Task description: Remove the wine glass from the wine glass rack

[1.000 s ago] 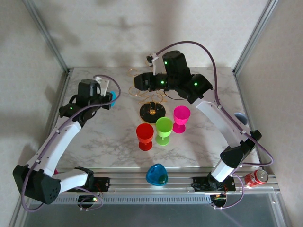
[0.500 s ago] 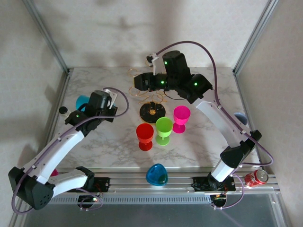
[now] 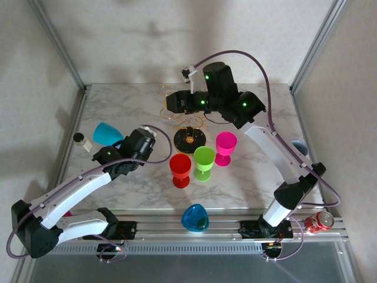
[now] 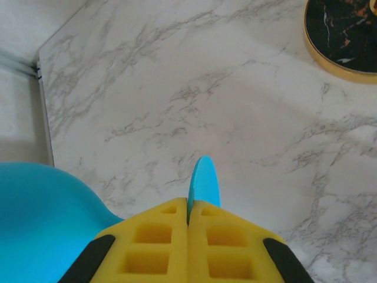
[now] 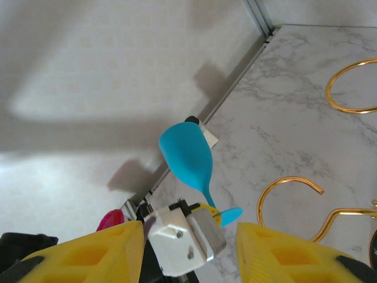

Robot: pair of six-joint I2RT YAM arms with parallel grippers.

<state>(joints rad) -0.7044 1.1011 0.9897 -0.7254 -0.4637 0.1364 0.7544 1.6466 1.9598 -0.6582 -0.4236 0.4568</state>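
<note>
The wine glass (image 3: 107, 133) is light blue and lies tilted, bowl toward the left edge, above the table's left half. My left gripper (image 3: 143, 141) is shut on it. In the left wrist view the yellow pads (image 4: 147, 247) pinch the glass's thin round foot (image 4: 204, 180), with the bowl (image 4: 41, 218) at the lower left. The wine glass rack (image 3: 177, 112), gold wire loops over a round black base (image 3: 189, 139), stands at the middle back, apart from the glass. My right gripper (image 3: 171, 103) hovers at the loops, open, with nothing between its fingers (image 5: 88, 259).
Red (image 3: 180, 168), green (image 3: 204, 162) and magenta (image 3: 225, 147) glasses stand upright in front of the rack base. A darker blue glass (image 3: 195, 218) lies at the front rail. A small bottle (image 3: 82, 140) sits at the left edge and a soda can (image 3: 318, 222) at the front right.
My left arm has swung from the back left toward the centre front with the blue glass, whose bowl now trails to the left. The right arm has not moved.
</note>
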